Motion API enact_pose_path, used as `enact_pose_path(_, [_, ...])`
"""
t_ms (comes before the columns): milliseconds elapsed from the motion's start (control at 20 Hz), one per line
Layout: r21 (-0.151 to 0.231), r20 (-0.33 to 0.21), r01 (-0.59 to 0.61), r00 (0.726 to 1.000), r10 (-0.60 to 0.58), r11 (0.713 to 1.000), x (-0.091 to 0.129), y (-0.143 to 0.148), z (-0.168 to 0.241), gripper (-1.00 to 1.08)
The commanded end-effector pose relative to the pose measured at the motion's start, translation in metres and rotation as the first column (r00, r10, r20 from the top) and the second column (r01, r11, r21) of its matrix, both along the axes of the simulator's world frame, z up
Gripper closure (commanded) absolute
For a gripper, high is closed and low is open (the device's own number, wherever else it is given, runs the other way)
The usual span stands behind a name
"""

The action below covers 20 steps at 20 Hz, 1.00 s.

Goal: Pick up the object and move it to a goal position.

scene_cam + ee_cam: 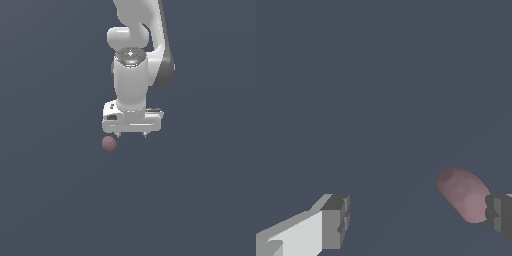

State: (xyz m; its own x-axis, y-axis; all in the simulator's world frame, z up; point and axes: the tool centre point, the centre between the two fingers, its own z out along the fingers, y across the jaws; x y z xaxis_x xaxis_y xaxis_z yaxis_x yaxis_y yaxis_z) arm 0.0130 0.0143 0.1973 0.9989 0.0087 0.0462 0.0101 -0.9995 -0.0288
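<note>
The object, a small dusty-pink rounded oblong, lies on the dark grey floor. My white gripper (131, 135) hangs just above it and toward the exterior view's right, fingers pointing down. In the wrist view the object (462, 194) sits close against one dark finger pad (499, 218), off the centre of the gap, while the other pad (337, 222) stands far from it. The gripper (418, 220) is open and holds nothing. No mark of the goal position is in view.
A plain dark grey surface (55, 200) spreads on all sides. The arm's white links (132, 45) rise above the gripper.
</note>
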Motion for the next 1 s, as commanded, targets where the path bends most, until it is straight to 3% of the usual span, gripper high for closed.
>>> enact_pose_path(0, [0.0,0.0,0.0,1.0,0.0,1.0,0.0,0.0,0.0,-0.92])
enact_pose_path(450, [-0.016,0.009,0.047,0.999,-0.047,0.999,-0.001,-0.033,0.015,-0.92])
enact_pose_path(950, [-0.02,0.007,0.011,1.0,-0.011,1.0,-0.003,-0.037,0.009,-0.92])
